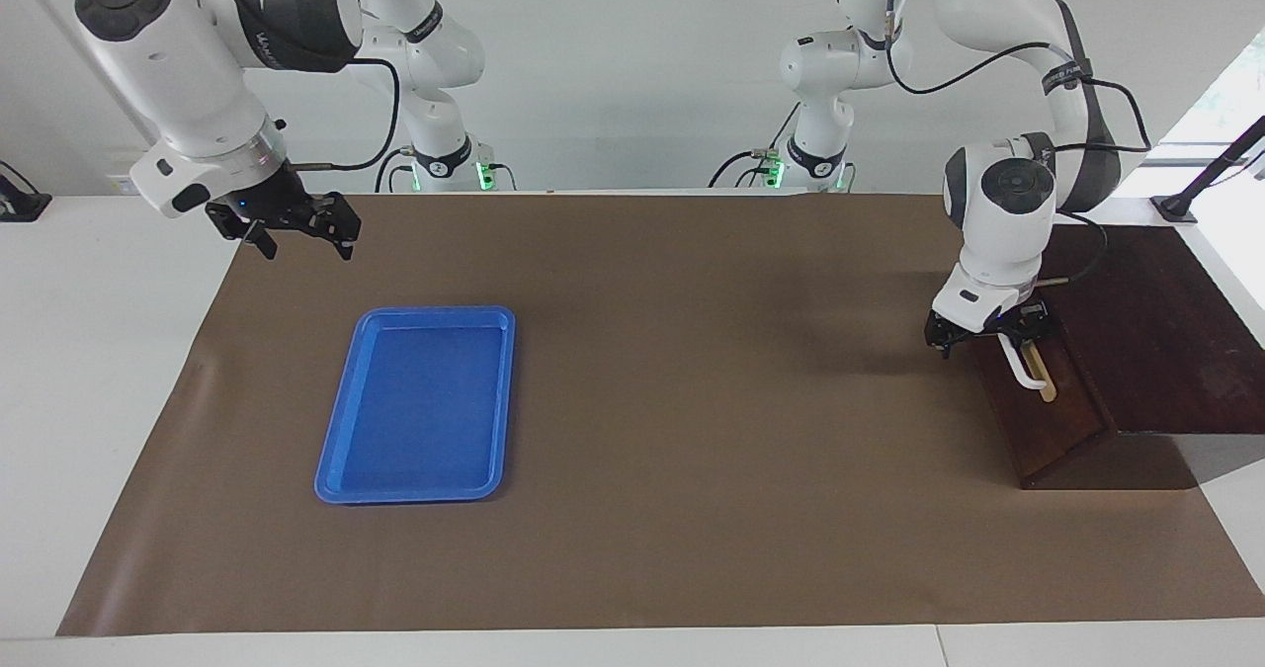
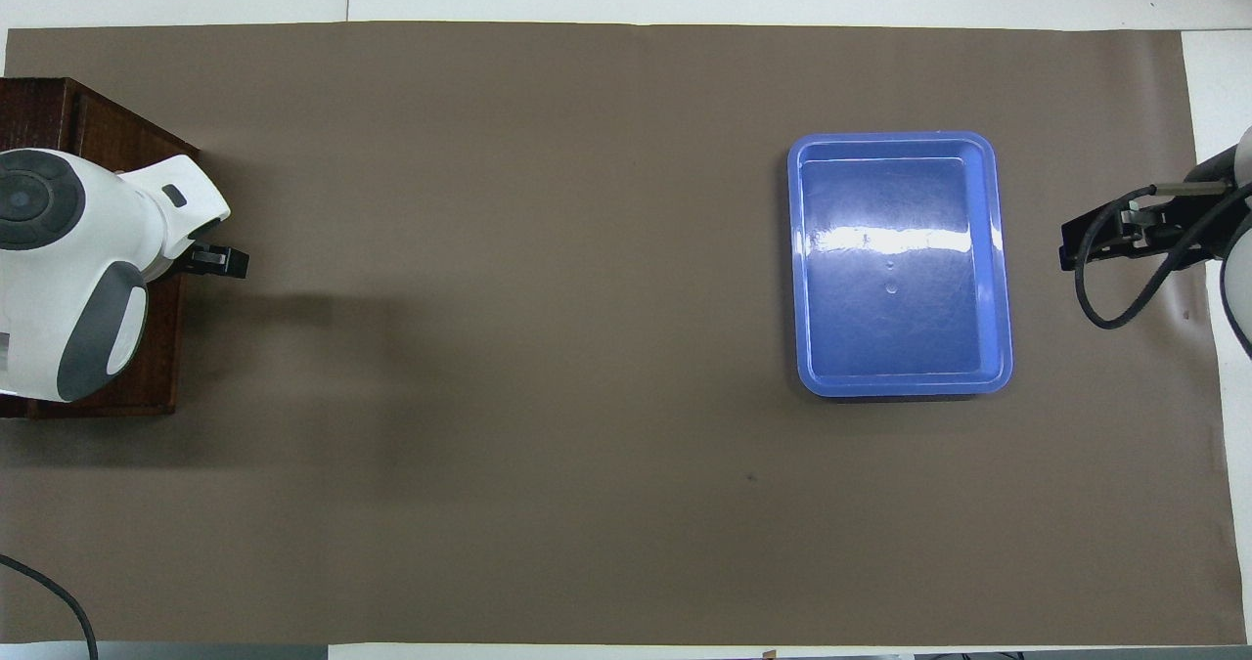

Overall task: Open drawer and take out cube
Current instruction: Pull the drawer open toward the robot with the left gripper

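The drawer (image 1: 1050, 420) is a dark wooden front in a cabinet at the left arm's end of the table, and it stands closed. Its white bar handle (image 1: 1024, 367) runs along a tan strip. My left gripper (image 1: 988, 332) is down at the handle's end nearer the robots, open, with one finger on each side of the bar. From overhead the white wrist covers the drawer (image 2: 156, 347), and only one finger (image 2: 223, 262) sticks out. My right gripper (image 1: 296, 230) waits open in the air over the mat's corner at the right arm's end. The cube is hidden.
A flat blue tray (image 1: 420, 402) lies on the brown mat toward the right arm's end and holds nothing; it also shows from overhead (image 2: 1003, 264). The cabinet's dark top (image 1: 1156, 331) stretches to the table's edge.
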Robot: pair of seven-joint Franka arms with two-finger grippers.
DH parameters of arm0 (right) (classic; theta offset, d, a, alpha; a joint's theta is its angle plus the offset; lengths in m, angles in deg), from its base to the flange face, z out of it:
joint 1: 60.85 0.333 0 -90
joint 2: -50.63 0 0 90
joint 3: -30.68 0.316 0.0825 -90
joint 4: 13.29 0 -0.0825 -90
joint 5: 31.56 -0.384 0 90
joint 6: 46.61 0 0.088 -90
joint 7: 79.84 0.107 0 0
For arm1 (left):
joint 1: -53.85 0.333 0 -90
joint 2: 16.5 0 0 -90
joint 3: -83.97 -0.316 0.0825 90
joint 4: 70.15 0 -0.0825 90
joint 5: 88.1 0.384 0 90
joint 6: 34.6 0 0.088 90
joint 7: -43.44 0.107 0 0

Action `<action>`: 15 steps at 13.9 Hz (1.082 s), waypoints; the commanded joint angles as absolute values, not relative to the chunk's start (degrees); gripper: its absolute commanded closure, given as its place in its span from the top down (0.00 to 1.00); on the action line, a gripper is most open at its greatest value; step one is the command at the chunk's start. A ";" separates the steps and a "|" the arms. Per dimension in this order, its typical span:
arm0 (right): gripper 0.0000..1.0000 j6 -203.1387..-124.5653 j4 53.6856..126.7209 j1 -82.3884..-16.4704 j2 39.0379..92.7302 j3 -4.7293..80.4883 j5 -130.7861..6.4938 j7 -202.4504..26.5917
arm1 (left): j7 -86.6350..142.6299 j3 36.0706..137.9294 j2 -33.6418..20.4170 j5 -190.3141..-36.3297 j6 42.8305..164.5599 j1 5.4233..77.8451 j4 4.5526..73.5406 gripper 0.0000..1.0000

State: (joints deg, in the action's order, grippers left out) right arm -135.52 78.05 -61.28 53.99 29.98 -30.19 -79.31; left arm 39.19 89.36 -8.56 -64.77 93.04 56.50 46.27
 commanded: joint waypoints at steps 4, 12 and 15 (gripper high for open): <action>1.00 -135.55 79.18 -61.91 52.83 30.42 -30.59 -78.52 | 29.75 89.33 -7.88 -64.28 93.46 50.35 46.22 1.00; 1.00 -135.55 79.18 -61.91 52.83 30.42 -30.59 -78.61 | 21.74 89.42 -7.88 -68.94 91.52 44.28 45.07 1.00; 1.00 -135.55 79.18 -61.91 52.83 30.42 -30.59 -78.52 | 20.85 89.51 -7.80 -69.03 91.35 43.31 44.99 1.00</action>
